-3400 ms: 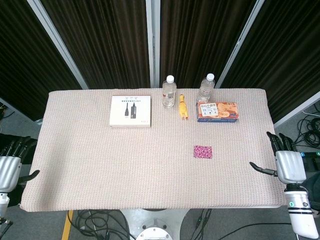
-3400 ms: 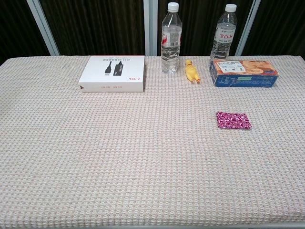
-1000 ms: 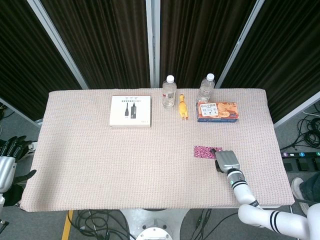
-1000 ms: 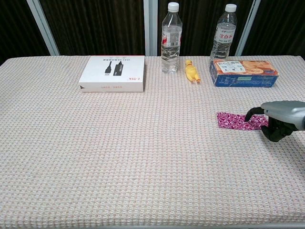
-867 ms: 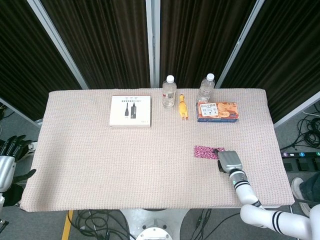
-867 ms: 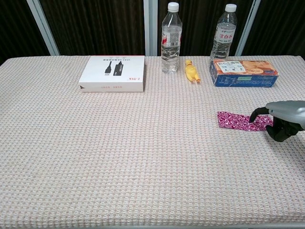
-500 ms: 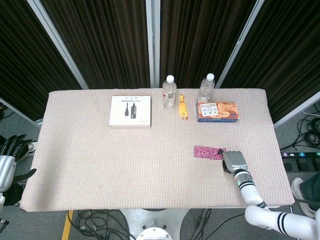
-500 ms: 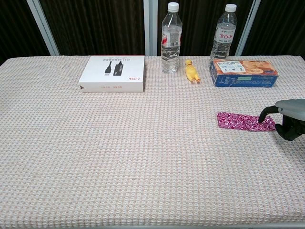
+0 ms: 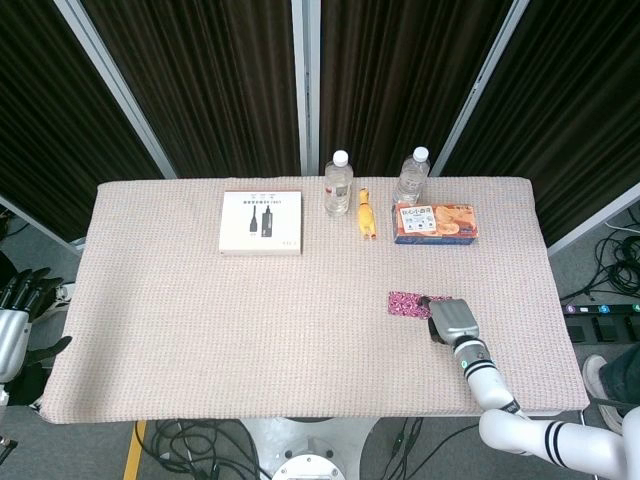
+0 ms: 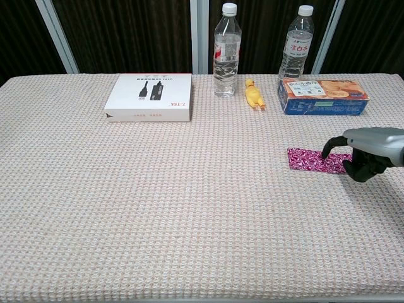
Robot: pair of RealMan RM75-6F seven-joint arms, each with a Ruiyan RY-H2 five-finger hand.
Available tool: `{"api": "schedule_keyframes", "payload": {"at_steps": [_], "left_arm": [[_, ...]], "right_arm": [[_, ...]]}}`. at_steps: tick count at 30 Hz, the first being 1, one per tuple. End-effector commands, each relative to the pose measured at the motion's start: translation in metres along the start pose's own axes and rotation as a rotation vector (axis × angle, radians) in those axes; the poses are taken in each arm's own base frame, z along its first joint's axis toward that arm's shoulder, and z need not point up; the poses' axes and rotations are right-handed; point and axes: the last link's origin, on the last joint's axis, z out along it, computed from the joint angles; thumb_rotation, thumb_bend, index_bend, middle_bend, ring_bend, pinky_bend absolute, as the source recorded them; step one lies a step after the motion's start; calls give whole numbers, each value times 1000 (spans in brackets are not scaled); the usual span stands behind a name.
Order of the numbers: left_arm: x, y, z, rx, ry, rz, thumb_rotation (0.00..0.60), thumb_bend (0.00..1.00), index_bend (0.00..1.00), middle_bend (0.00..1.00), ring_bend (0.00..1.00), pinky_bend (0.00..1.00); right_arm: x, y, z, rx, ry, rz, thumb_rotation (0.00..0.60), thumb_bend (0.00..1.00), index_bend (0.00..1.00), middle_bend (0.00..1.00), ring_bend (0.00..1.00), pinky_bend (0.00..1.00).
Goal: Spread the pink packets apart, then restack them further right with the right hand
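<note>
Right hand [image 10: 360,154] low over the table [image 9: 200,330], fingers curled down, one dark fingertip [image 10: 326,151] pressing on the right end of the pink packets [image 10: 309,160]. Nothing gripped, only pinned flat. Packets lying just left of the palm, long axis running left to right, overlapping in one strip. Left hand [image 9: 18,325] well apart, off the far left edge, fingers spread, holding nothing. Right hand clearly nearer; dragging rightward looks like the call.
</note>
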Motion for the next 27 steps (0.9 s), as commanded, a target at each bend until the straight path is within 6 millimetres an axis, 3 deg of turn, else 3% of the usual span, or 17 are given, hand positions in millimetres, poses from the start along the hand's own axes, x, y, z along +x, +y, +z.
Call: {"api": "schedule_keyframes", "payload": {"at_steps": [1, 6, 27], "left_arm": [[0, -1, 0, 1, 0, 0, 600, 0, 245, 226, 121, 239], [0, -2, 0, 3, 1, -2, 600, 0, 246, 226, 121, 239], [-2, -4, -1, 7, -9, -1, 600, 0, 245, 226, 122, 239]], "right_arm": [[0, -6, 2, 10, 0, -8, 600, 660, 241, 1000, 1000, 1000], [1, -8, 3, 6, 2, -15, 600, 661, 241, 1000, 1000, 1000], [-1, 15, 3, -70, -30, -24, 600, 661, 249, 1000, 1000, 1000]]}}
